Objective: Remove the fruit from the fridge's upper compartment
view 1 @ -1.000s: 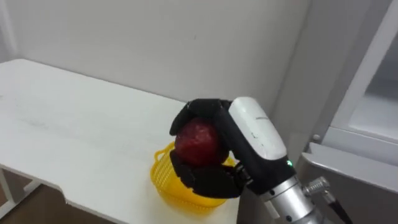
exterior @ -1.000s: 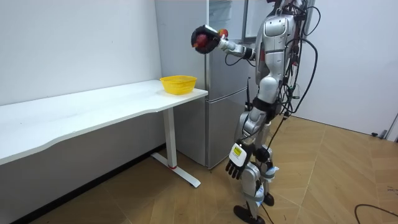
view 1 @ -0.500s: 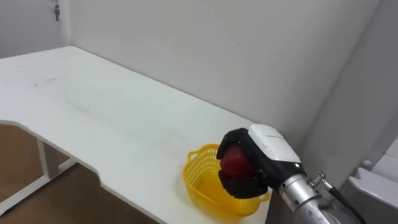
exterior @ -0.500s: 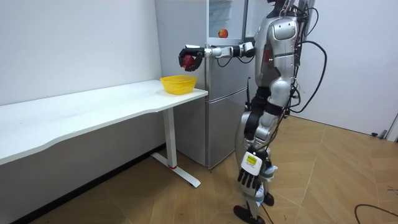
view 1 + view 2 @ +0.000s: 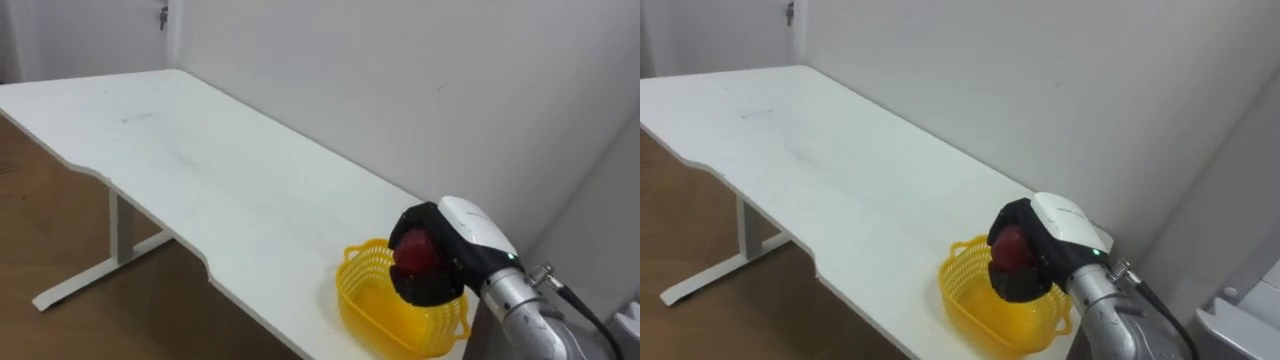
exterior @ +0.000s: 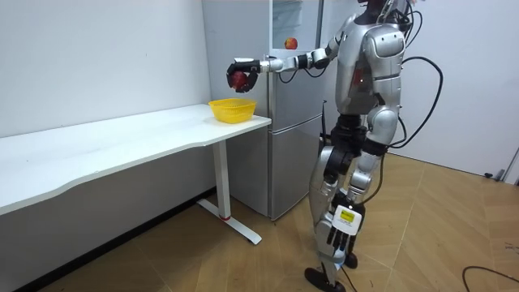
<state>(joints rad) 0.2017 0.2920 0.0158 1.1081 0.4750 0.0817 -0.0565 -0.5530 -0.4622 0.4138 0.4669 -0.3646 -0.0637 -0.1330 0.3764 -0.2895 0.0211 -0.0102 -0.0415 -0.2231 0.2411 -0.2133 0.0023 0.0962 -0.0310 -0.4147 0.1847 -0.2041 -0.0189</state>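
A red apple (image 5: pixel 415 251) sits in my right hand (image 5: pixel 456 262), whose dark fingers are curled round it. The hand hovers just above the far rim of a yellow mesh basket (image 5: pixel 384 312) near the right end of the white table (image 5: pixel 200 170). In the room view my right arm stretches out from the fridge (image 6: pixel 284 113) toward the table, with the apple (image 6: pixel 238 79) held above the basket (image 6: pixel 232 109). I stand beside the fridge, and my left hand (image 6: pixel 340 235) hangs by my leg with relaxed fingers.
A white wall runs close behind the table. The table's long top stretches away to my left with a curved front edge. A small red-orange round thing (image 6: pixel 289 42) shows on the upper fridge. Wooden floor lies below.
My right hand has carried the apple lower and further from the fridge, out over the basket. My body has turned toward the table, so the eye views have shifted left.
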